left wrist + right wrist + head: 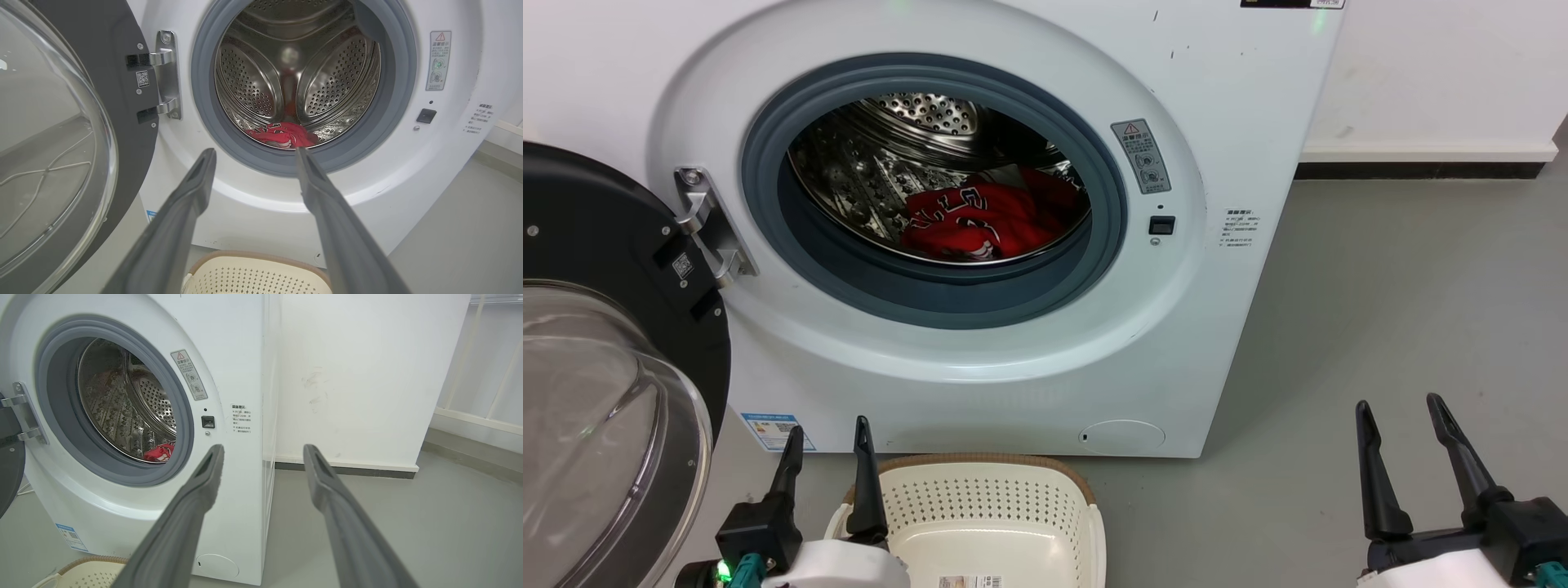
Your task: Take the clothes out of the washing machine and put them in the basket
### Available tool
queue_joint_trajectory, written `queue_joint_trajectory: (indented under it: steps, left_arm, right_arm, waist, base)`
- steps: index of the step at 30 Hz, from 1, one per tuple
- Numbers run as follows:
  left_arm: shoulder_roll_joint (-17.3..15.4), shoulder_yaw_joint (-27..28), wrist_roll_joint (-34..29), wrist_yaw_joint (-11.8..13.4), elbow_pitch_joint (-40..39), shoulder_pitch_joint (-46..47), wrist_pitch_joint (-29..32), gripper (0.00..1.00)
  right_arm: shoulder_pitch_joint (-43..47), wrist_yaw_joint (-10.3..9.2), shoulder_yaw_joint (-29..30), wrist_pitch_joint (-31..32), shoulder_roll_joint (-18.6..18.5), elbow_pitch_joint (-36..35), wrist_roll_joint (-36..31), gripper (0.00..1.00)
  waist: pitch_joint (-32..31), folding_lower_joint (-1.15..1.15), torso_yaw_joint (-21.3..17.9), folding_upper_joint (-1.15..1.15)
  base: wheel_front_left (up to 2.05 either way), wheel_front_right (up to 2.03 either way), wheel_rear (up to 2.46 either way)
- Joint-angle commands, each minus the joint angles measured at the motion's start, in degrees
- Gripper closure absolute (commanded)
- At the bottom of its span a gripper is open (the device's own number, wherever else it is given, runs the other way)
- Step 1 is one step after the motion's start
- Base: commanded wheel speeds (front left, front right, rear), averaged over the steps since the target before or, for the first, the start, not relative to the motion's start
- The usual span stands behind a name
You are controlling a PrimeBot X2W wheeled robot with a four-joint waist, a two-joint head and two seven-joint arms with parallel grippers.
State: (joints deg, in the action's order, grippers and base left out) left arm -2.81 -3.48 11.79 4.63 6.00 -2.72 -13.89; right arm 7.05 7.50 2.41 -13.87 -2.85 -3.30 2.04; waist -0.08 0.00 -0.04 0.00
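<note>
The left gripper hangs low before the washing machine, fingers spread and holding nothing; the right gripper, equally spread, sits off the machine's right front corner. The clothes lie bunched at the bottom of the machine's drum, its door swung open leftward, and the basket stands on the floor just before the machine's base.

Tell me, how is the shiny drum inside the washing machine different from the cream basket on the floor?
The perforated steel drum is shiny grey metal and round; the low cream plastic basket with its brown rim is a rounded rectangle. The drum holds the bright red clothes; the basket shows none in it. The drum opens sideways, the basket upward. Both are dotted with small holes.
</note>
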Motion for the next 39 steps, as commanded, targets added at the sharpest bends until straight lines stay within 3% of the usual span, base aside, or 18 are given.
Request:
queue_joint_trajectory:
  steps: [1,11,30,39]
  left_arm:
    - [-0.1,-0.1,-1.2,0.4,0.0,-0.4,-0.5,0.00]
    - [-0.1,-0.3,-4.2,1.0,0.2,-1.1,-1.5,0.00]
    - [-0.1,0.1,-3.2,1.2,1.1,-1.1,-1.3,0.00]
    - [-0.1,0.3,-2.9,-1.0,6.4,4.8,-1.3,0.00]
  right_arm:
    - [0.6,-0.02,0.0,-0.4,-0.1,-0.5,-1.1,0.00]
    - [1.3,-0.02,0.1,-1.5,0.0,-0.5,-4.4,0.00]
    - [1.1,-0.02,-0.2,-1.4,0.0,0.6,-3.2,0.00]
    - [0.4,-0.02,-0.5,-1.4,0.0,0.3,-3.4,0.00]
  waist:
    - [0.0,0.00,0.0,0.00]
    - [-0.2,0.00,-0.1,0.00]
    - [-0.1,0.00,-0.8,0.00]
    - [0.7,0.00,-0.6,0.00]
  base:
    - [0.00,0.00,0.00]
    - [0.00,0.00,0.00]
    - [0.00,0.00,0.00]
    - [0.00,0.00,0.00]
